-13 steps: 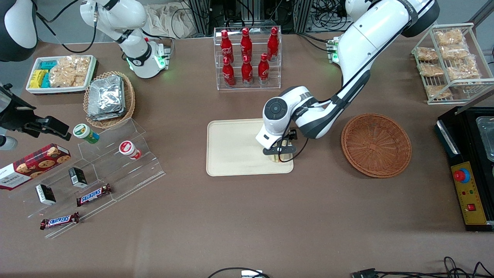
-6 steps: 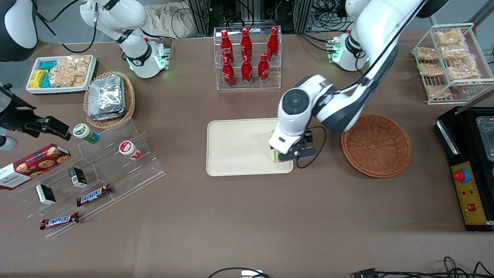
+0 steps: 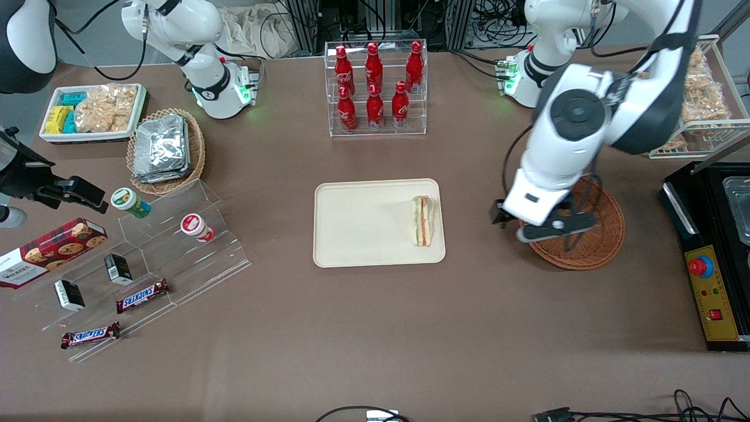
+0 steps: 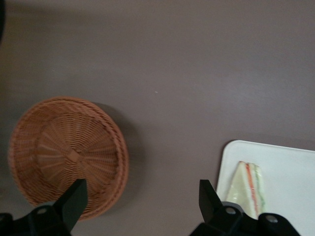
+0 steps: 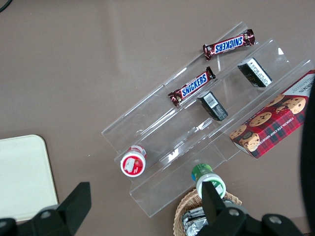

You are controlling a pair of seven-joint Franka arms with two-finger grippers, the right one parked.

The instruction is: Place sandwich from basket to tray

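Note:
The sandwich [image 3: 422,221] is a wrapped wedge with red and green layers. It lies on the cream tray [image 3: 363,223], close to the tray edge nearest the basket, and nothing touches it. The round reddish-brown wicker basket [image 3: 597,237] holds nothing that I can see, and the arm covers part of it. My left gripper [image 3: 530,225] hangs high over the gap between tray and basket, open, with nothing between its fingers. The left wrist view shows the gripper [image 4: 142,206], the basket [image 4: 64,152], the sandwich [image 4: 248,189] and the tray [image 4: 285,167].
A clear rack of red bottles [image 3: 375,88] stands farther from the camera than the tray. A black machine [image 3: 712,246] and a wire rack [image 3: 685,99] sit past the basket at the working arm's end. An acrylic stepped shelf [image 3: 176,246] and a foil-packet basket [image 3: 167,149] lie toward the parked arm's end.
The gripper was down on the sandwich at the tray's edge. It has let go, risen and swung away toward the basket. The sandwich stays on the tray.

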